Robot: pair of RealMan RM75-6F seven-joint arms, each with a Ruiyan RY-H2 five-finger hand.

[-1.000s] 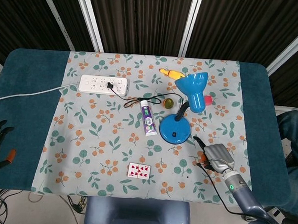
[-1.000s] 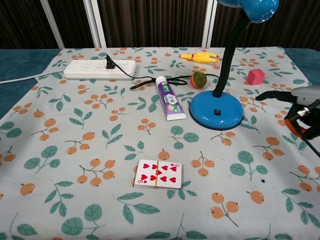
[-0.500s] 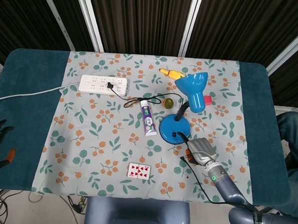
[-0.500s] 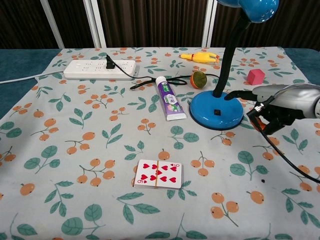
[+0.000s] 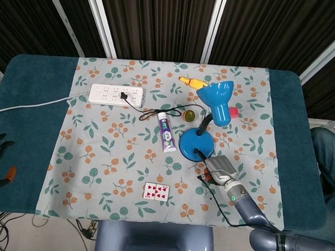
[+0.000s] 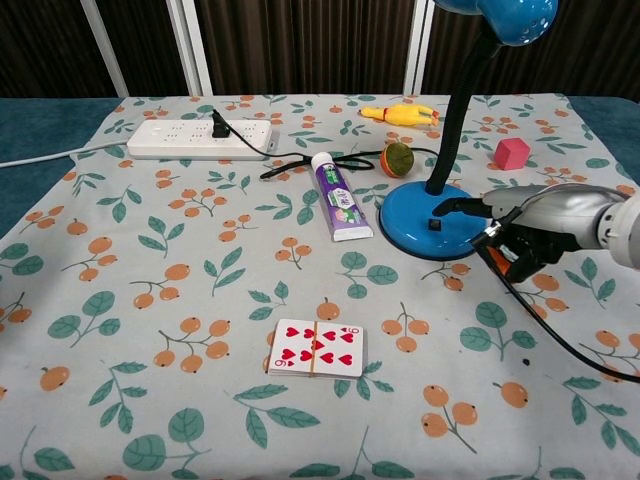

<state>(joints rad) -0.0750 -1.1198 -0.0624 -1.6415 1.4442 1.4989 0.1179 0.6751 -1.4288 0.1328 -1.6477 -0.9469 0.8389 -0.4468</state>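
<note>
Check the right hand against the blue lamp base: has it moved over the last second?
Yes. The right hand has moved leftward across the cloth to the lamp base; one extended finger now reaches over the base near its switch.

Lamp at the middle of the bench, things ringed round it.
The lamp point(image 6: 435, 220) stands right of the toothpaste tube point(image 6: 338, 209); the power strip point(image 6: 200, 139) lies behind and left, the playing cards point(image 6: 317, 348) in front, and the right hand point(image 6: 535, 228) reaches a fingertip onto the lamp's base.

Lamp base point(image 6: 432, 220) just before hand point(image 6: 545, 228)
</note>
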